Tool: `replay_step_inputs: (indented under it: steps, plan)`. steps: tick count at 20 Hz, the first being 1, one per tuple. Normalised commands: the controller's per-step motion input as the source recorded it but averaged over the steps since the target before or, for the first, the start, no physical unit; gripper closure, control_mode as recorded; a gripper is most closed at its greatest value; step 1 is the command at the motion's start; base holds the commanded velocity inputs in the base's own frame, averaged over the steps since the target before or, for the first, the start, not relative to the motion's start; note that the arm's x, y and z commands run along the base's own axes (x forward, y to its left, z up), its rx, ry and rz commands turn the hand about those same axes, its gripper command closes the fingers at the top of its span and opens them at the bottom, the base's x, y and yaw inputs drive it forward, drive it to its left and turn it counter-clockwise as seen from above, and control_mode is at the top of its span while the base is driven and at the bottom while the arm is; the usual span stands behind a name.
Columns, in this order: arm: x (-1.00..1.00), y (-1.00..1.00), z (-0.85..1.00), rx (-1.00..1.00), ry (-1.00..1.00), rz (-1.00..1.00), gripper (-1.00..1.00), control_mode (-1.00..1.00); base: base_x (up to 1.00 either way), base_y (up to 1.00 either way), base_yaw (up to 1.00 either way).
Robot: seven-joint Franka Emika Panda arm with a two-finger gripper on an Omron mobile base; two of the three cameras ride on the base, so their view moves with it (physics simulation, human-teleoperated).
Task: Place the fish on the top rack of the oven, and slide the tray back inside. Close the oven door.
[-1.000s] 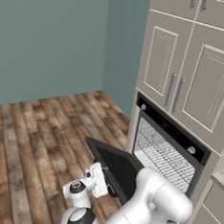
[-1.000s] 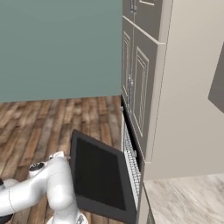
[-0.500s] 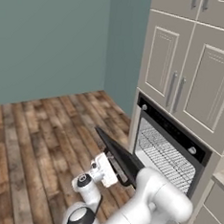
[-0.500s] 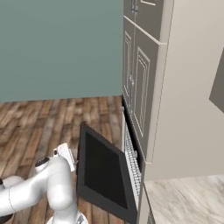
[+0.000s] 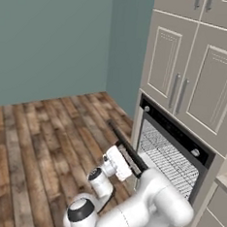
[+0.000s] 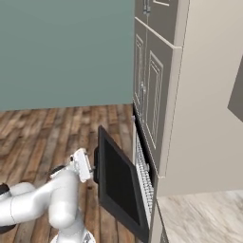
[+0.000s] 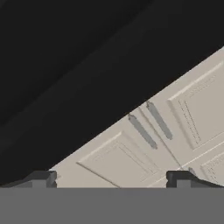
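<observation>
The oven sits in the wall under beige cabinets. Its black oven door stands about half raised, a wide gap short of the front; in the right base view the oven door shows its dark window side. My gripper is open, its fingers against the door's outer face. The right base view has the gripper just left of the door. Wire racks lie inside the oven; which is the top rack I cannot tell. The fish is hidden. In the hand view the gripper faces the black door.
Beige panelled cabinet doors with silver handles rise above the oven, also seen as cabinet doors past the door's edge. Wooden floor spreads to the left. A pale counter lies at the lower right.
The oven door has swung up from a low tilt to about halfway up. My gripper has risen and moved toward the oven with it, staying open.
</observation>
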Motion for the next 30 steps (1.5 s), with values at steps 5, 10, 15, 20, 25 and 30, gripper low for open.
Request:
replay_step_inputs:
  steps: [5,10,15,20,25,30]
  plan:
    - [0.46,-0.88,0.00,-0.38,-0.02,-0.42,-1.00,-1.00,0.00,0.00,0.00]
    - [0.58,-0.99,-0.09,-0.30,0.00,-0.35,-1.00,-1.00,0.00,0.00,0.00]
    - [0.53,-0.98,-0.16,-0.16,-0.01,-0.21,-1.00,-1.00,0.00,0.00,0.00]
    - [0.48,-1.00,-0.15,-0.08,-0.01,-0.10,-1.00,-1.00,0.00,0.00,0.00]
    - [0.52,-1.00,-0.22,-0.06,0.00,-0.06,-1.00,-1.00,0.00,0.00,0.00]
    - [0.34,-0.86,-0.42,-0.05,-0.01,-0.01,-1.00,-1.00,0.00,0.00,0.00]
